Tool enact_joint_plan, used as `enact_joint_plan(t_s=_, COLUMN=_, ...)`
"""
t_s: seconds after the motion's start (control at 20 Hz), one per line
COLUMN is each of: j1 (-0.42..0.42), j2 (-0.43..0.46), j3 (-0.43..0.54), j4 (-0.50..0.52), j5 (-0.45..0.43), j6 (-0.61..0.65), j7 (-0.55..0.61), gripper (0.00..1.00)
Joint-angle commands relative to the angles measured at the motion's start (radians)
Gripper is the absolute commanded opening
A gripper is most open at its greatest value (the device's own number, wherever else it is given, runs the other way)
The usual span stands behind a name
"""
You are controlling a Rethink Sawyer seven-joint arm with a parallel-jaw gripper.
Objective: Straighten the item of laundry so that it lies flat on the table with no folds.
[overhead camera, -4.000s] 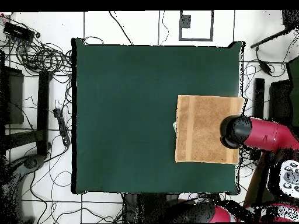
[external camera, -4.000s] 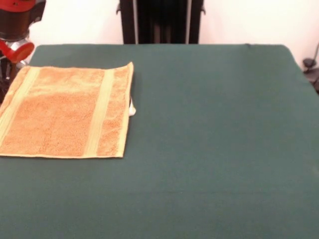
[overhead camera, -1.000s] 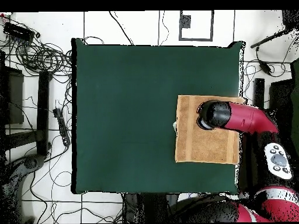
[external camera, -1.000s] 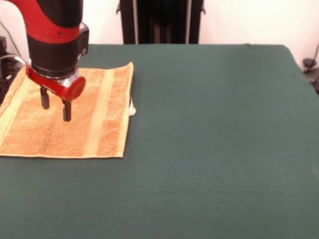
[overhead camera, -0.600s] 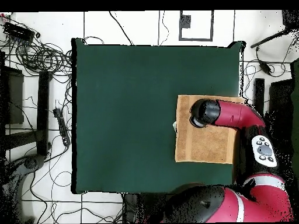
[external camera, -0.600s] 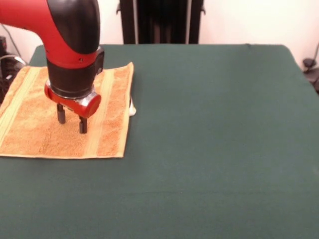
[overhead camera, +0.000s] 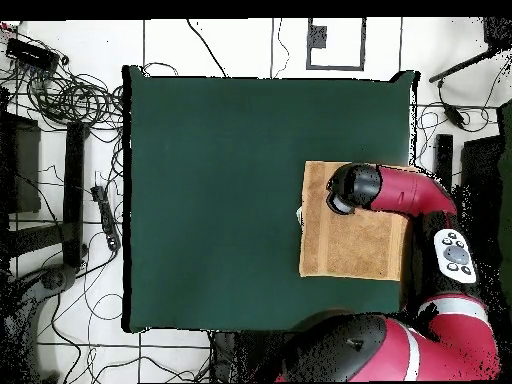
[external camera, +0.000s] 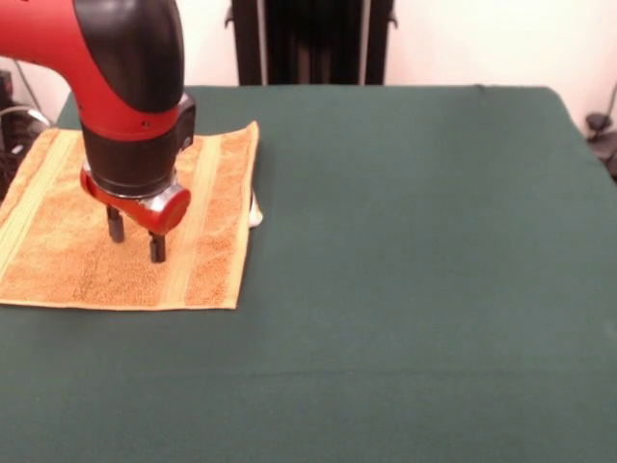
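Note:
The golden-orange towel (external camera: 116, 231) lies spread flat near the table's left edge in the front view, with paler bands running front to back and a small white tag (external camera: 255, 214) at its right edge. In the overhead view the towel (overhead camera: 345, 245) sits at the right side of the green table (overhead camera: 220, 200). My gripper (external camera: 136, 237) hangs just above the towel's middle, its two black fingers apart and holding nothing. The red arm's head (overhead camera: 355, 188) covers part of the towel from above.
The green table (external camera: 415, 270) stretches wide to the right of the towel. The towel's left edge lies at the table's left edge. Cables and stands lie on the floor around the table (overhead camera: 70, 100).
The gripper has moved to the right and toward the table's front over the towel, and sits a little lower. The towel has not moved.

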Motion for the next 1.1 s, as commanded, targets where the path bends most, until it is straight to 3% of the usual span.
enact_joint_plan(t_s=0.05, j1=-0.015, j2=0.204, j3=0.222, j4=0.052, j5=0.039, j6=-0.168, j7=-0.074, gripper=1.0)
enact_joint_plan(t_s=1.0, j1=0.031, j2=0.173, j3=0.252, j4=0.037, j5=0.048, j6=-0.121, j7=-0.068, gripper=1.0)
enact_joint_plan(t_s=1.1, j1=0.072, j2=0.159, j3=0.209, j4=0.016, j5=0.02, j6=-0.114, j7=-0.037, gripper=1.0)
